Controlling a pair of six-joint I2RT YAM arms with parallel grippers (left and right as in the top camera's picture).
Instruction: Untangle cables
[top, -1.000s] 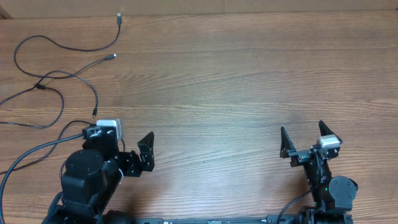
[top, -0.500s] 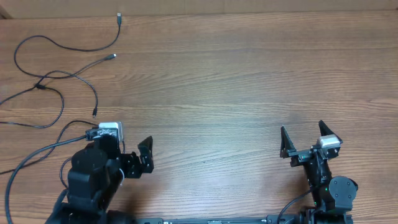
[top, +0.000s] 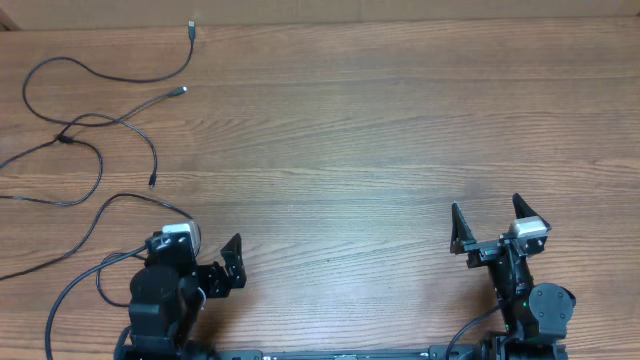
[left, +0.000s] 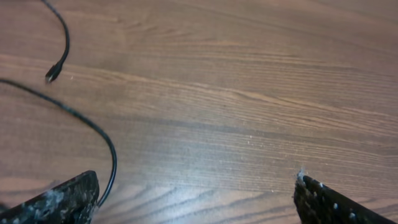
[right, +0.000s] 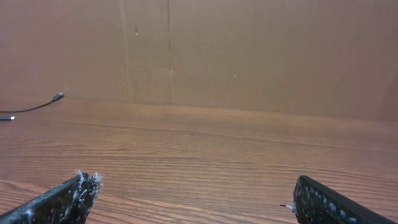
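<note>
Plainly, the left gripper (top: 209, 244) and right gripper (top: 487, 208) both stand spread wide, holding nothing. The cables (top: 66, 137) lie in loose loops at the far left of the table (top: 350, 130), and one strand curves just beside a left finger (left: 74, 196). Bare wood fills the middle and right, up to the far edge

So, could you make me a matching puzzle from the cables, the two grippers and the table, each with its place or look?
1 cables
2 left gripper
3 right gripper
4 table

A brown wood
B open, near right, no cable close by
C open, a cable strand beside one finger
D sprawled at the far left

Pairs: 1-D, 2-C, 3-B, 4-A
</note>
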